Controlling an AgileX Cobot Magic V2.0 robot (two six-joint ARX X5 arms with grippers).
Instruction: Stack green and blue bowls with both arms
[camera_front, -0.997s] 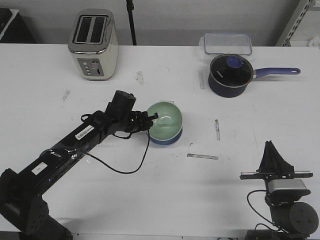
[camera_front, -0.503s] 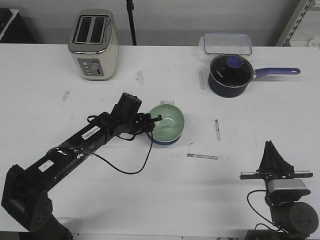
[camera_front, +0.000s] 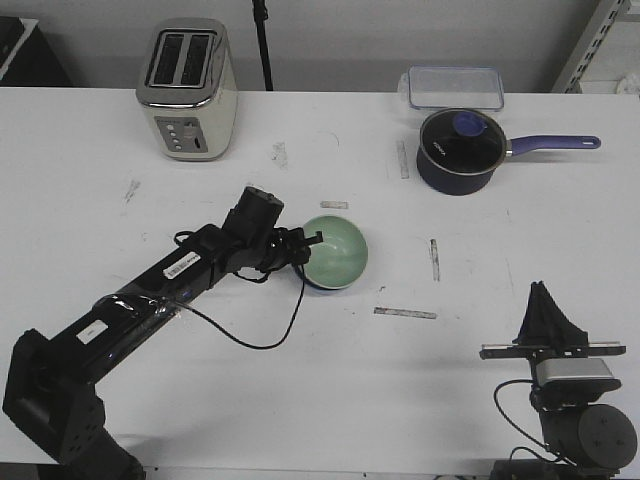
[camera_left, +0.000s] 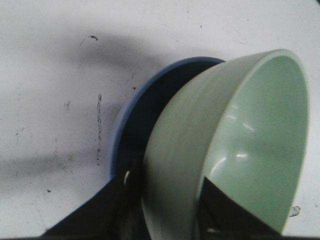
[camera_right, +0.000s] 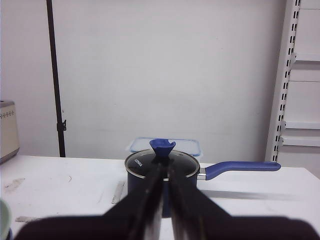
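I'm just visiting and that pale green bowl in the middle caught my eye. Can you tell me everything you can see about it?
The pale mint green glossy round bowl is small, smooth and empty, with light glinting on its inside. It sits tilted inside the light blue round bowl, not yet settled level, near the middle of the white table. The left arm's end effector is part open around its rim, one finger inside and one outside. Only a sliver of blue shows beneath it in the front view.

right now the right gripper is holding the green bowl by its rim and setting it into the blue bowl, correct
Not quite: it is the left gripper that has just let go of the green bowl, tilted into the blue bowl. The front view shows this; the right gripper sits apart at the near table edge, holding nothing.
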